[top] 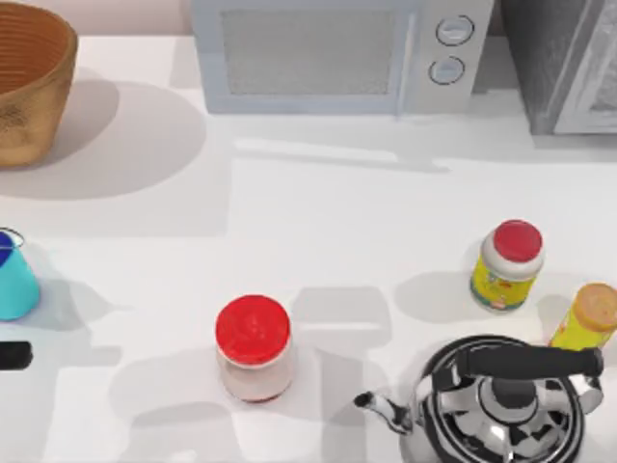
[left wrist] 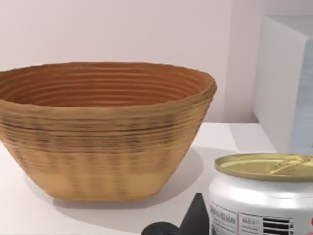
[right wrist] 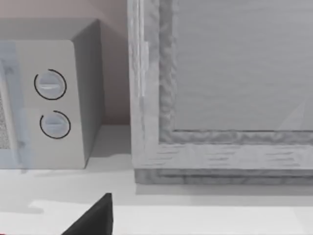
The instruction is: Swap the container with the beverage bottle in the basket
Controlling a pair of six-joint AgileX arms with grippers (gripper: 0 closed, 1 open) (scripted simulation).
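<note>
Top view: down at a slant over the white table (top: 318, 231). Left wrist view: low, level, close to the round brown woven wicker basket (left wrist: 105, 129), seen also at the top view's far-left corner (top: 34, 82). Right wrist view: low, close, facing the pale grey microwave with two round dials (right wrist: 49, 98), shared with the top view (top: 337, 53).

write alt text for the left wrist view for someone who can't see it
A large brown woven basket stands upright on a white table, its ribbed inner wall visible. In the near corner is the gold-olive top of a white beverage bottle, with a white appliance behind.
</note>
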